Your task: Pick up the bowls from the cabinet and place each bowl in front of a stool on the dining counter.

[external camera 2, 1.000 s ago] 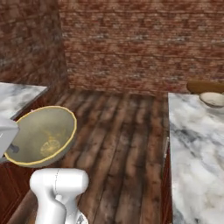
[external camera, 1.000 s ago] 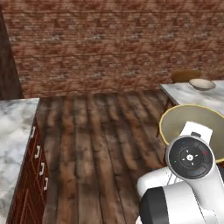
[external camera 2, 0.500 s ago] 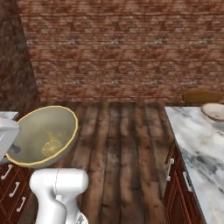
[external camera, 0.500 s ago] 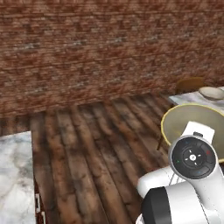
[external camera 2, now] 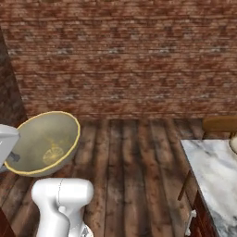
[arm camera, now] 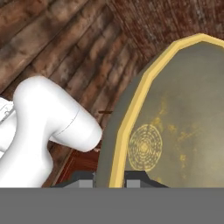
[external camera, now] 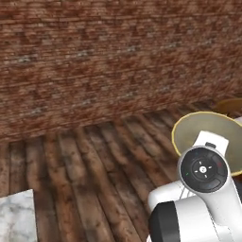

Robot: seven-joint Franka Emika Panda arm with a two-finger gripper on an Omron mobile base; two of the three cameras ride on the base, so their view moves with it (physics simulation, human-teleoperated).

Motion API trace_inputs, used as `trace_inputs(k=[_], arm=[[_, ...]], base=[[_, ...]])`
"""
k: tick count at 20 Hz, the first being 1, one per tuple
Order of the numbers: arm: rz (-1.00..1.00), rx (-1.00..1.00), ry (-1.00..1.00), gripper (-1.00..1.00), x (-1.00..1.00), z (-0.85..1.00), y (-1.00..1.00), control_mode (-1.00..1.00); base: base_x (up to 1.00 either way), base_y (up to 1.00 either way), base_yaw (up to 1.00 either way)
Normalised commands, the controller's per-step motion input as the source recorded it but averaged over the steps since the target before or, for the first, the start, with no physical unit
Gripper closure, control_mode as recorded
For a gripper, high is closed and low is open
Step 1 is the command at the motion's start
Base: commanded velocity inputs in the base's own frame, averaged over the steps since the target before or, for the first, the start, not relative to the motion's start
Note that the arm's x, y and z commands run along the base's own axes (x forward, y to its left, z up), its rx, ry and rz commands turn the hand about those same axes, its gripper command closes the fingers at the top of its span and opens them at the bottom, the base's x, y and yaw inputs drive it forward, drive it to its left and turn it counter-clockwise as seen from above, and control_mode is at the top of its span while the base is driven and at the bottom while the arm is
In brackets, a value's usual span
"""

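The deep grey-olive bowl (external camera 2: 44, 143) with its pale yellow rim hangs tilted in the air over the wooden floor, also seen at the right of the left base view as the bowl (external camera: 208, 130). In the hand view my gripper (arm camera: 109, 180) is shut on the rim of the bowl (arm camera: 175, 131), one fingertip on each side of the wall. The dining counter (external camera 2: 215, 173) shows its marble corner at the lower right. A stool (external camera 2: 220, 124) backrest stands behind it. The cream bowl (external camera 2: 234, 144) peeks in at the right edge, on the counter.
A brick wall (external camera: 108, 61) closes the far side. Dark plank floor (external camera 2: 134, 157) lies open between me and the wall. A marble worktop corner (external camera: 16, 218) sits at the lower left of the left base view. Silver handles (external camera 2: 190, 217) show on the counter's base.
The whole picture has shifted: the base has turned, sliding the counter and left worktop toward the frame edges. The grey-olive bowl stays held in the gripper in the same place.
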Motion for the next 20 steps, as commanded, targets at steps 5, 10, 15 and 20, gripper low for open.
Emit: trace_inputs(k=[5, 10, 15, 20], arm=[[0.0, 0.0, 0.0, 1.0, 0.0, 0.0, 0.0, 1.0], [0.0, 0.0, 0.0, 1.0, 0.0, 0.0, 0.0, 1.0], [0.0, 0.0, 0.0, 1.0, 0.0, 0.0, 0.0, 1.0], [0.0, 0.0, 0.0, 1.0, 0.0, 0.0, 0.0, 1.0]], base=[[1.0, 0.03, -0.02], [1.0, 0.01, -0.01], [1.0, 0.0, -0.02], [1.0, 0.0, -0.07]])
